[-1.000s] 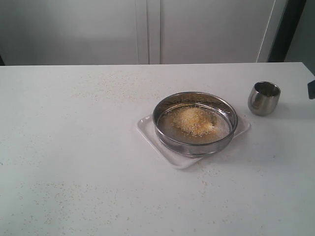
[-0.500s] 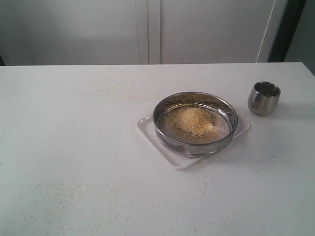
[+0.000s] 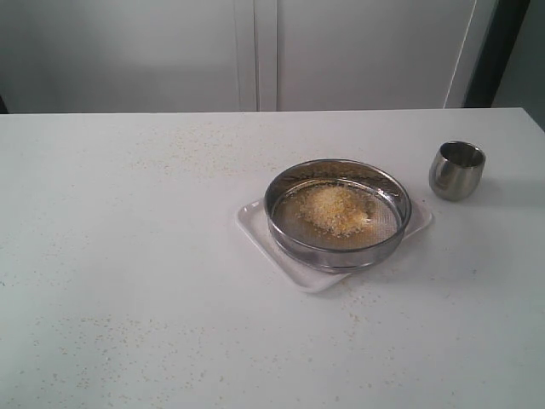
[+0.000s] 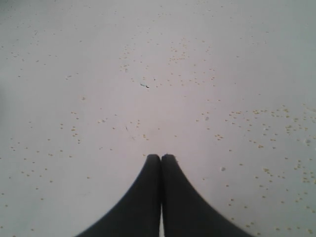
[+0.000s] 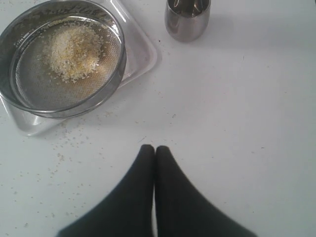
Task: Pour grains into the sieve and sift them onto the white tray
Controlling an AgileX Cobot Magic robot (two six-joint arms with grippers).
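The wide steel sieve (image 3: 337,213) rests on the white tray (image 3: 254,223), right of the table's middle. A loose heap of golden and pale grains (image 3: 335,210) lies on its mesh. The right wrist view shows the same sieve (image 5: 63,59), grains (image 5: 73,49) and tray (image 5: 143,49), with my right gripper (image 5: 154,148) shut and empty over bare table, well apart from them. My left gripper (image 4: 161,157) is shut with nothing in it above speckled tabletop. Neither gripper appears in the exterior view.
A small rounded steel cup (image 3: 456,169) stands upright to the right of the tray, seen too in the right wrist view as the cup (image 5: 187,19). Stray grain specks (image 4: 266,138) dot the table. A pale wall with cabinet seams lies behind the table's far edge.
A dark piece of the right arm at the exterior view's right edge one second ago has gone out of view. Sieve, tray and cup have not moved.
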